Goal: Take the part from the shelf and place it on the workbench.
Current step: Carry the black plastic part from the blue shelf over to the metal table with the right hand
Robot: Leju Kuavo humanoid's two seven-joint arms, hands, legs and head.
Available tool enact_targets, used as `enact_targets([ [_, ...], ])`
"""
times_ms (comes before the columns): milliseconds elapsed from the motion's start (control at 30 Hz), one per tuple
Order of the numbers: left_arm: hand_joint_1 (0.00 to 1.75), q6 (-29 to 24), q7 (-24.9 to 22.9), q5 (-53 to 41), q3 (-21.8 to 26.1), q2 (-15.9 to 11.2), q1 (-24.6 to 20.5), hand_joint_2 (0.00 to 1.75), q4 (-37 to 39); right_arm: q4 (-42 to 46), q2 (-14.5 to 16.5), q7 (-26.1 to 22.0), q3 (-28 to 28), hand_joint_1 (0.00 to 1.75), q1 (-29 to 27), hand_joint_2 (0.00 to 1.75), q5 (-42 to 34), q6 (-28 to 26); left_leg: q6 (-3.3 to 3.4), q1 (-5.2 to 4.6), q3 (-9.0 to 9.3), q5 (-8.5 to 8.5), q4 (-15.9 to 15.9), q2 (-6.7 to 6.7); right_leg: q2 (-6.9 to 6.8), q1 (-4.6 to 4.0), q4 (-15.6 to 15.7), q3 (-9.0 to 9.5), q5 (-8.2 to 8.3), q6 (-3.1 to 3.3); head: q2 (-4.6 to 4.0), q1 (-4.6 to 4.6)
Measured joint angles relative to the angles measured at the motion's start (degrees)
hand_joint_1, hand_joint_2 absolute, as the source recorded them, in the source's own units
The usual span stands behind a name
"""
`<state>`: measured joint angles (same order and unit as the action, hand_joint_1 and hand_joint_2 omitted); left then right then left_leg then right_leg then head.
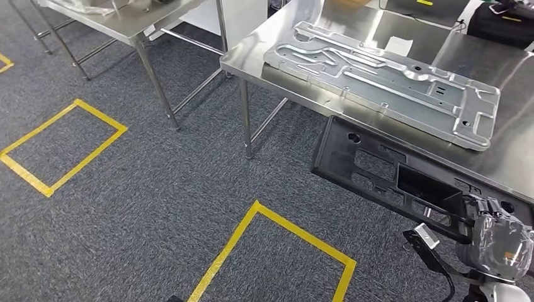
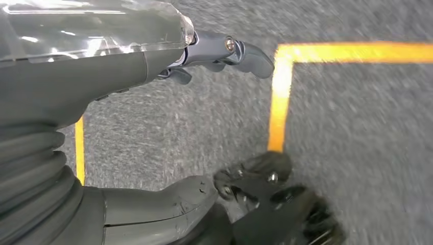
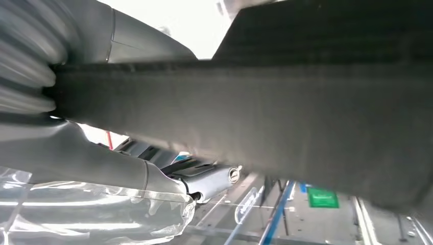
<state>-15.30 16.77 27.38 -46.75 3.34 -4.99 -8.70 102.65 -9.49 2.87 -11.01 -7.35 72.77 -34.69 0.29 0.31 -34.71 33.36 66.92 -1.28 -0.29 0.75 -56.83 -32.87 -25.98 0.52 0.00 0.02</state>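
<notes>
My right hand (image 1: 497, 242) grips the black plastic panel (image 1: 384, 173) at its near end, fingers closed around the edge; the right wrist view shows the panel (image 3: 286, 117) running straight across in front of the palm, thumb on one side of it. The panel is off the shelf and in the air, hanging just short of the near rim of the steel surface (image 1: 522, 170), lower than the top as far as I can judge. Long axis runs away from my hand toward my left and forward, roughly along the surface edge, far end stopping short of the table leg (image 1: 247, 123). Beyond my hand on the surface lies a stamped metal plate (image 1: 384, 78), long axis about parallel to the panel, taking up most of the near top.

My left hand (image 2: 224, 56) hangs low over the carpet (image 2: 357, 127) by a yellow tape line (image 2: 278, 97), holding nothing, fingers loosely apart. It's well away from the panel, so the right hand is the one doing this.

Step in hand: carrying, placement not yet done. Next move, my guess: lift the panel up and forward from my hand over the rim, and set it on the bare strip between rim and metal plate. Risk: the far end swings and clips the rim or plate, since I only hold one end
</notes>
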Motion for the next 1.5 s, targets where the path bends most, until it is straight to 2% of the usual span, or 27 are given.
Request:
enact_targets([
  [33, 0.0, 0.03, -0.01, 0.01, -0.08, 0.0, 0.06, 1.75, 0.0, -0.29, 0.01, 0.05, 0.03, 1.75, 0.06, 1.75, 0.11, -0.02, -0.1, 0.04, -1.88, 1.61, 3.79, 0.62, 0.66, 0.02, -0.08, -0.06, -0.01, 0.08, 0.0, -0.06],
  [67, 0.0, 0.05, -0.02, 0.02, -0.14, 0.0, 0.12, 1.75, 0.0, -0.56, 0.02, 0.13, 0.05, 1.75, 0.06, 1.75, 0.22, -0.04, -0.22, 0.09, -3.45, 2.5, 6.77, 0.83, 1.41, 0.03, -0.17, -0.08, -0.05, 0.1, 0.01, -0.09],
  [100, 0.0, 0.07, -0.03, 0.02, -0.19, -0.01, 0.18, 1.75, 0.0, -0.81, 0.02, 0.22, 0.06, 1.75, 0.05, 1.75, 0.33, -0.06, -0.29, 0.12, -4.22, 2.22, 7.89, 0.86, 2.21, 0.04, -0.29, -0.08, -0.1, 0.08, 0.0, -0.07],
  [133, 0.0, 0.08, -0.04, 0.01, -0.22, -0.03, 0.22, 1.75, 0.0, -1.07, 0.02, 0.34, 0.05, 1.75, 0.04, 1.75, 0.43, -0.11, -0.31, 0.18, -3.95, 0.77, 6.77, 0.94, 3.09, 0.07, -0.45, -0.07, -0.19, -0.01, 0.0, -0.08],
  [167, 0.0, 0.08, -0.07, -0.02, -0.27, -0.07, 0.22, 1.75, 0.0, -1.32, 0.01, 0.46, 0.02, 1.75, 0.05, 1.75, 0.44, -0.18, -0.3, 0.29, -2.75, -1.47, 3.66, 1.32, 3.96, 0.15, -0.67, -0.03, -0.32, -0.18, 0.0, -0.08],
  [233, 0.0, 0.1, -0.16, -0.18, -0.38, -0.15, 0.19, 1.75, 0.0, -1.78, -0.21, 0.66, -0.2, 1.75, 0.18, 1.75, -0.19, -0.2, -0.18, 0.61, 0.28, -4.82, -3.54, 3.78, 5.55, 0.3, -1.36, -0.25, -0.69, -0.76, 0.0, -0.08],
  [267, 0.0, 0.12, -0.22, -0.25, -0.43, -0.17, 0.14, 1.75, 0.0, -2.02, -0.56, 0.67, -0.37, 1.75, 0.37, 1.75, -1.08, 0.01, -0.01, 0.65, 1.15, -5.48, -5.65, 4.79, 6.18, 0.38, -1.68, -0.52, -0.78, -1.11, 0.0, -0.07],
  [300, 0.0, 0.14, -0.27, -0.3, -0.49, -0.17, 0.03, 1.75, 0.0, -2.31, -1.21, 0.56, -0.63, 1.75, 0.7, 1.75, -2.51, 0.5, 0.27, 0.57, 1.47, -5.44, -6.46, 5.36, 6.78, 0.48, -1.84, -0.84, -0.77, -1.48, 0.0, -0.07],
  [367, 0.0, 0.25, -0.29, -0.28, -0.61, -0.13, -0.26, 1.75, -0.01, -3.1, -2.97, -0.83, -1.33, 1.75, 1.71, 1.75, -8.15, 2.68, 1.09, 0.38, 1.47, -5.6, -6.69, 4.26, 7.91, 0.75, -1.74, -1.28, -0.52, -2.23, 0.0, -0.06],
  [400, 0.0, 0.31, -0.26, -0.22, -0.69, -0.1, -0.39, 1.75, -0.01, -3.53, -3.8, -2.13, -1.74, 1.75, 2.25, 1.75, -12.19, 4.16, 1.53, 0.4, 1.55, -5.73, -6.88, 3.6, 7.46, 0.75, -1.92, -1.45, -0.61, -2.52, 0.01, -0.02],
  [467, 0.0, 0.48, 0.0, -0.03, -0.8, -0.07, -0.41, 1.75, -0.02, -4.25, -4.74, -5.58, -2.32, 1.75, 3.45, 1.75, -21.7, 7.41, 2.27, 0.53, 1.67, -5.97, -7.33, 2.37, 4.51, 0.57, -4.9, -2.98, -2.35, -2.92, 0.0, 0.28],
  [500, 0.0, 0.6, 0.22, 0.12, -0.81, -0.1, -0.39, 1.75, -0.02, -4.5, -4.84, -7.52, -2.41, 1.75, 3.91, 1.75, -26.48, 9.0, 2.46, 0.4, 1.67, -5.99, -7.4, 1.85, 2.51, 0.48, -8.15, -4.59, -4.01, -3.06, 0.0, 0.43],
  [533, 0.0, 0.73, 0.51, 0.34, -0.81, -0.14, -0.33, 1.75, -0.02, -4.69, -4.73, -9.49, -2.4, 1.75, 4.23, 1.75, -30.97, 10.45, 2.58, 0.28, 1.62, -5.98, -7.43, 1.36, 1.3, 0.5, -11.97, -6.53, -5.74, -3.16, 0.0, 0.55],
  [567, 0.0, 0.85, 0.81, 0.56, -0.8, -0.16, -0.28, 1.75, -0.01, -4.86, -4.38, -11.32, -2.31, 1.75, 4.28, 1.75, -34.79, 11.58, 2.63, 0.17, 1.58, -5.96, -7.43, 0.91, 0.7, 0.54, -15.35, -8.26, -6.93, -3.21, 0.0, 0.57],
  [600, 0.0, 0.95, 1.08, 0.75, -0.8, -0.18, -0.26, 1.75, -0.01, -5.0, -3.92, -12.94, -2.2, 1.75, 4.09, 1.75, -37.89, 12.3, 2.66, 0.08, 1.58, -5.92, -7.42, 0.55, 0.45, 0.57, -17.22, -9.21, -7.17, -3.17, 0.0, 0.58],
  [633, 0.0, 1.01, 1.33, 0.91, -0.8, -0.19, -0.24, 1.75, -0.01, -5.12, -3.42, -14.27, -2.06, 1.75, 3.82, 1.75, -40.24, 12.64, 2.69, -0.01, 1.63, -5.87, -7.42, 0.29, 0.37, 0.54, -16.86, -9.03, -6.28, -3.02, 0.0, 0.58],
  [667, 0.0, 1.04, 1.58, 1.02, -0.8, -0.19, -0.24, 1.75, -0.01, -5.18, -2.93, -15.38, -1.94, 1.75, 3.56, 1.75, -42.03, 12.74, 2.68, -0.11, 1.74, -5.82, -7.42, 0.12, 0.33, 0.47, -14.39, -7.75, -4.57, -2.73, 0.01, 0.59],
  [700, 0.0, 1.07, 1.81, 1.13, -0.8, -0.17, -0.24, 1.75, -0.02, -5.15, -2.51, -16.34, -1.86, 1.75, 3.3, 1.75, -43.47, 12.75, 2.63, -0.19, 1.88, -5.76, -7.44, -0.03, 0.15, 0.3, -10.43, -5.67, -2.56, -2.27, 0.01, 0.59],
  [733, 0.0, 1.04, 2.08, 1.28, -0.79, -0.13, -0.25, 1.75, -0.02, -4.99, -2.1, -17.12, -1.8, 1.75, 3.03, 1.75, -44.58, 12.74, 2.52, -0.36, 2.0, -5.67, -7.44, -0.13, -0.22, 0.02, -6.55, -3.64, -1.22, -1.77, 0.0, 0.57],
  [767, 0.0, 0.98, 2.37, 1.49, -0.79, -0.11, -0.25, 1.75, -0.02, -4.71, -1.67, -17.73, -1.75, 1.75, 2.7, 1.75, -45.37, 12.72, 2.36, -0.47, 2.06, -5.6, -7.46, -0.2, -0.53, -0.25, -3.61, -2.16, -0.41, -1.38, 0.0, 0.58],
  [800, 0.0, 0.9, 2.66, 1.65, -0.79, -0.12, -0.2, 1.75, -0.02, -4.34, -1.24, -18.17, -1.73, 1.75, 2.27, 1.75, -45.85, 12.69, 2.34, -0.63, 2.07, -5.43, -7.41, -0.26, -0.77, -0.41, -1.89, -1.33, -0.14, -1.4, 0.0, 0.56],
  [900, 0.0, 0.69, 3.24, 1.91, -0.79, -0.24, -0.04, 1.75, -0.01, -3.38, 0.05, -18.81, -1.63, 1.75, 0.7, 1.75, -46.34, 12.59, 2.41, -0.76, 2.16, -5.16, -7.36, -0.37, -0.65, -0.49, -1.29, -1.09, -0.17, -2.04, 0.0, 0.48],
  [1167, 0.0, 2.32, 3.55, 4.05, -0.32, -0.32, 0.27, 1.75, -0.02, -1.45, 1.63, -19.2, -1.54, 1.75, -1.1, 1.75, -45.93, 12.14, 1.66, -0.64, 2.71, -5.4, -8.15, -0.39, -0.51, -0.59, -1.36, -0.99, -0.46, -1.24, 0.0, 0.47],
  [1367, 0.0, 4.55, -0.51, 4.69, -0.19, -0.35, 0.53, 1.75, 0.0, -1.39, 1.97, -19.2, -1.5, 1.75, -0.98, 1.75, -45.34, 12.17, 1.57, -0.53, 2.74, -5.44, -8.27, -0.39, -0.51, -0.64, -1.39, -1.01, -0.49, -1.12, 0.0, 0.47],
  [1433, 0.0, 5.59, -1.28, 4.54, -0.2, -0.35, 0.65, 1.75, 0.0, -1.37, 1.97, -19.22, -1.45, 1.75, -0.69, 1.75, -44.7, 12.14, 1.85, -0.69, 2.64, -5.33, -8.34, -0.4, -0.54, -0.48, -1.18, -0.82, -0.28, -1.28, 0.01, 0.44],
  [1500, 0.0, 6.06, -1.73, 4.36, -0.21, -0.33, 0.71, 1.75, -0.01, -1.25, 1.95, -19.11, -1.36, 1.75, -0.35, 1.75, -43.87, 12.14, 2.6, -0.64, 3.02, -5.23, -9.2, -0.39, -0.54, -0.38, -1.39, -0.58, 0.51, -1.65, 0.0, 0.39],
])
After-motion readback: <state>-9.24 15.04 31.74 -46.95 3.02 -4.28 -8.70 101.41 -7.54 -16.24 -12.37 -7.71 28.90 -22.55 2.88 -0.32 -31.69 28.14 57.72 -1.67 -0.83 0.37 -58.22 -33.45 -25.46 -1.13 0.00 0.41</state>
